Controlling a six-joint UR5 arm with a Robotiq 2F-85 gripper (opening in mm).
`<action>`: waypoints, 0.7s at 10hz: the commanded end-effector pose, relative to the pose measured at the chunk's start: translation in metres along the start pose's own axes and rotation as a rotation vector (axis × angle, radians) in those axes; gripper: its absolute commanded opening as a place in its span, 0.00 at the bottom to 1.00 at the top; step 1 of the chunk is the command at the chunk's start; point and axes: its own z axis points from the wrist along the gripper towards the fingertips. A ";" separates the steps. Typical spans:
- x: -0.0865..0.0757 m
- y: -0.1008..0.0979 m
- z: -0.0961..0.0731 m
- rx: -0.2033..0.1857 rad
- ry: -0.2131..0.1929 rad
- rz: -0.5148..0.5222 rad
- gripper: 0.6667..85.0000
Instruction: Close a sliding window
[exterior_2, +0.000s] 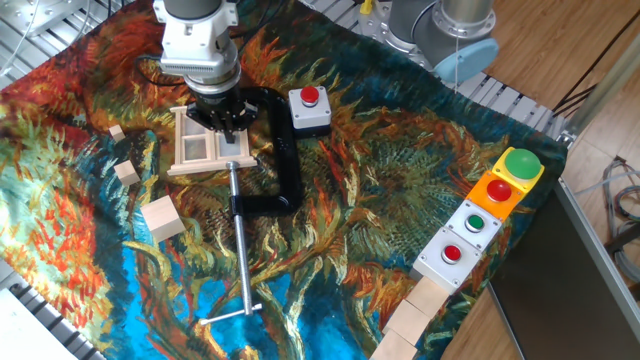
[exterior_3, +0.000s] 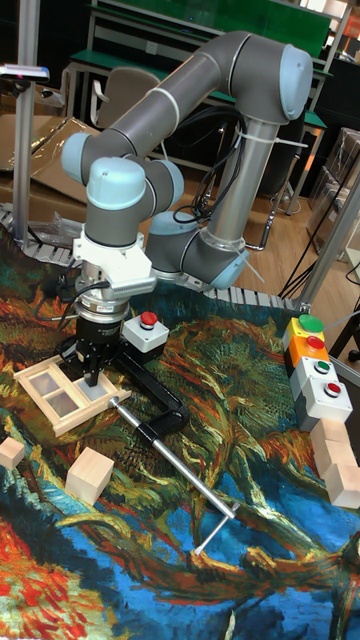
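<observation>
Patterned cloth (exterior_2: 400, 180): hand (exterior_2: 224, 124) over sliding window (exterior_2: 205, 148) (no legible labels).

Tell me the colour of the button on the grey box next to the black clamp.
Red. The round button on the grey box shows best in the fixed view.

The black two-finger gripper (exterior_2: 222, 122) is covering the right pane of the small light-wood sliding window (exterior_2: 205, 142) — its fingertips are blending into one dark mass, so their spacing is staying unreadable. The pale wooden cubes (exterior_2: 418, 318) are running off the fixed view's bottom edge — the grey arm (exterior_3: 230, 120) is hiding the table's far side.
</observation>
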 end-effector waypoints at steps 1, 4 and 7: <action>0.001 0.000 0.001 -0.008 -0.011 0.005 0.01; 0.006 -0.002 -0.002 -0.016 0.000 0.002 0.01; 0.011 -0.003 -0.005 -0.018 0.012 -0.004 0.01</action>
